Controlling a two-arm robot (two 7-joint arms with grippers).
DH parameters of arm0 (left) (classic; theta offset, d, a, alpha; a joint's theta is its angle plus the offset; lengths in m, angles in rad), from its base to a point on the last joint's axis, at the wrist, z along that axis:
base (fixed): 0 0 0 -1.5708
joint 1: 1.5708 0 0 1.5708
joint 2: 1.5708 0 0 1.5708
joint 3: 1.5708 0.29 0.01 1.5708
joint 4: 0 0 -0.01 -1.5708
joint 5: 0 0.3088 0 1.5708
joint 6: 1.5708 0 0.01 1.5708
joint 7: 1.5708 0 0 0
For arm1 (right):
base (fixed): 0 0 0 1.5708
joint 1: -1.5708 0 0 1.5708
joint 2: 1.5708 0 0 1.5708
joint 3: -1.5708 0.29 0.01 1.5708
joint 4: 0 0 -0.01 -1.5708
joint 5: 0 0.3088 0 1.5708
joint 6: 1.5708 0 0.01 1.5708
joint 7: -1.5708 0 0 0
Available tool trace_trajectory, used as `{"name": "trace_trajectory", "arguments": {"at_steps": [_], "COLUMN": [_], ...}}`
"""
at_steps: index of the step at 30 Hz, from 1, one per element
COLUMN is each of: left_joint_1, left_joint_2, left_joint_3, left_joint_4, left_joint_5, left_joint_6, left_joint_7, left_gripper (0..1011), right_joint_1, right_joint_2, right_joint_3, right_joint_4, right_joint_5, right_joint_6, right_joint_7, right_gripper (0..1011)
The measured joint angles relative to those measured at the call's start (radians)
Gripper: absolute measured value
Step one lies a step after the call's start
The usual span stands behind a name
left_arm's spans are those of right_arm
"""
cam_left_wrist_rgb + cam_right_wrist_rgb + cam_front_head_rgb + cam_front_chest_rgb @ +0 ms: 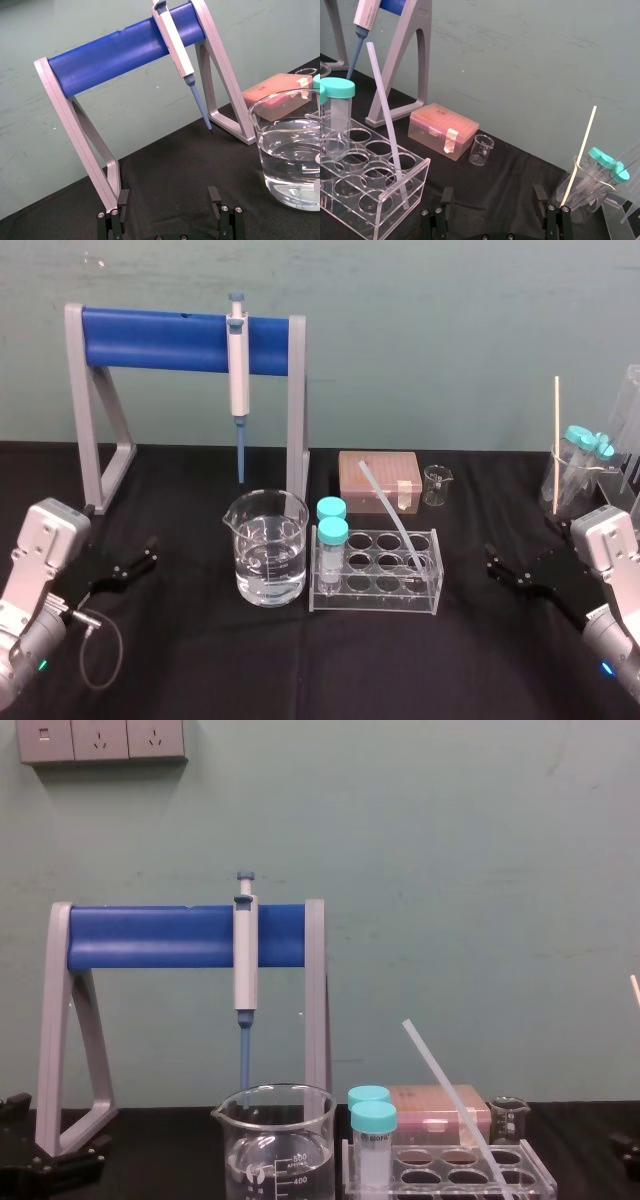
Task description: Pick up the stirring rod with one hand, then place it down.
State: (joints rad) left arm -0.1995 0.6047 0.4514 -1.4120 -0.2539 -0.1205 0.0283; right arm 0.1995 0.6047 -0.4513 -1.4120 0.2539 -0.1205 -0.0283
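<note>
Two arms of the Alpha Bot 2 end in boxy silver-grey wrist housings (45, 535). Each carries matte black hardware: the left gripper (150, 552) and the right gripper (492, 564) both have two jointed fingers (214, 193) fastened with small silver screws (436, 212). A thin grey cable (100, 652) loops from a metal plug on the left wrist. Small indicator lights (42, 667) glow on both forearms.

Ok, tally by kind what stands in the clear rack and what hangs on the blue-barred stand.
Teal-capped tubes: 2
Stirring rod: 1
Pipette: 1
Total: 4
</note>
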Motion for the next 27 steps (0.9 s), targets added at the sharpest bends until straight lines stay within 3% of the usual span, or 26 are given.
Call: {"name": "trace_trajectory", "arguments": {"at_steps": [27], "left_joint_1": [0.0], "left_joint_2": [0.0], "left_joint_3": [0.0], "left_joint_4": [0.0], "left_joint_5": [0.0], "left_joint_6": [0.0], "left_joint_7": [0.0], "left_gripper": [1000], "right_joint_1": [0.0], "right_joint_2": [0.0], "right_joint_3": [0.0], "right_joint_4": [0.0], "right_joint_5": [0.0], "right_joint_6": [0.0], "right_joint_7": [0.0], "right_gripper": [1000]}}
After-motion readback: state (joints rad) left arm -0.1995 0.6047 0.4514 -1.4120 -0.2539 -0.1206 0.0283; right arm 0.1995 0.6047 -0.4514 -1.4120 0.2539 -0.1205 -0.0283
